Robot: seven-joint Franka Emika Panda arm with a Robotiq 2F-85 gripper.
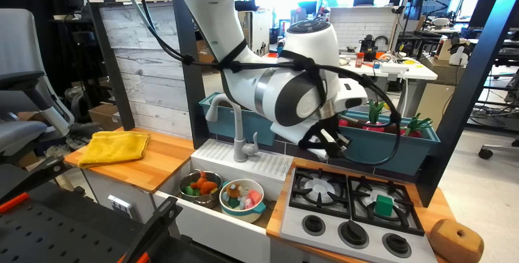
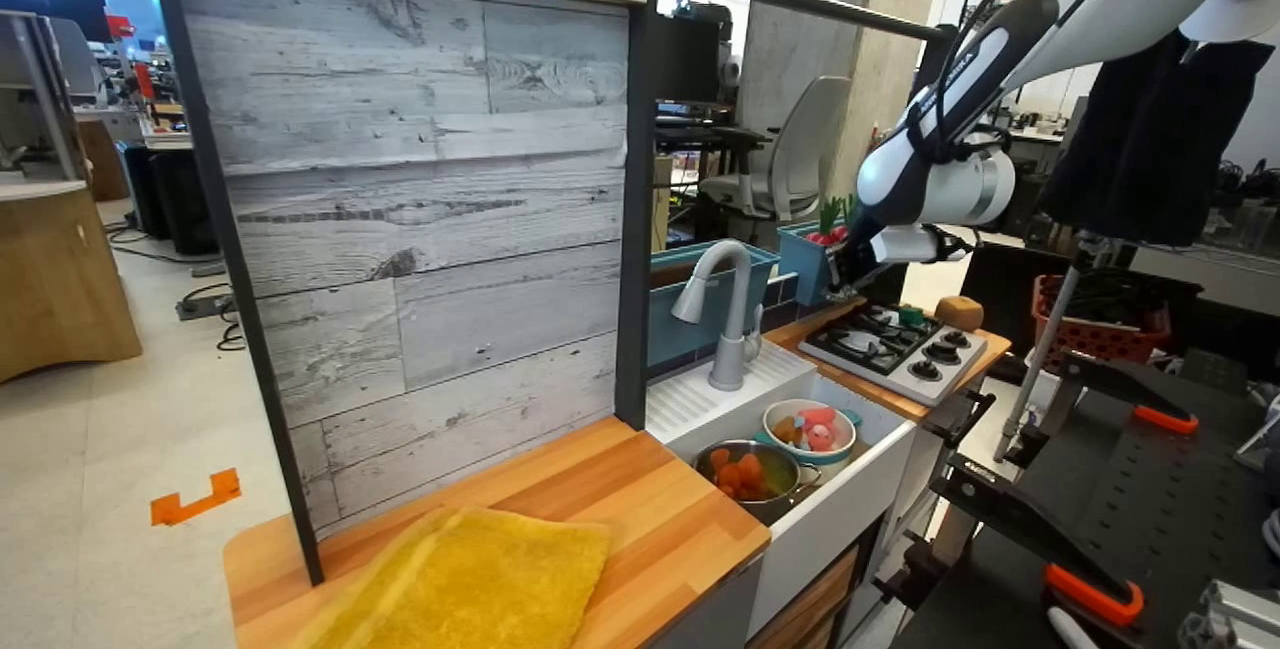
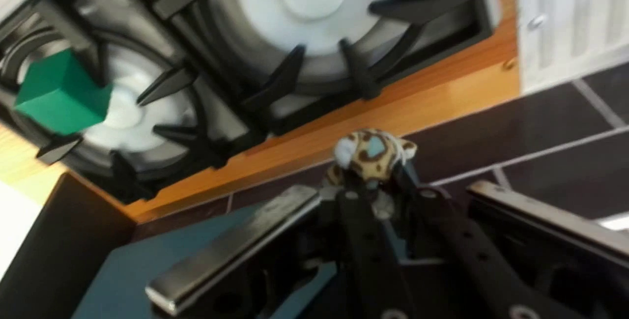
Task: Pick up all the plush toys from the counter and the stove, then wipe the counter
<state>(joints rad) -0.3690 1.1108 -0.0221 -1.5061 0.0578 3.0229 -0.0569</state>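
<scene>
In the wrist view my gripper is shut on a small spotted plush toy, cream and brown with a teal patch. It holds the toy above the back edge of the stove, in front of the dark tiles. More plush toys lie in the sink: orange and green ones inside a steel pot, pink, brown and teal ones inside a white pot. The counter is light wood and carries a folded yellow cloth. In the exterior views the held toy is too small to make out.
A green block rests on a burner grate. Beside the stove sits a brown loaf-shaped object. The grey faucet rises behind the sink. Teal planter boxes with plants line the back, and dark posts frame the unit.
</scene>
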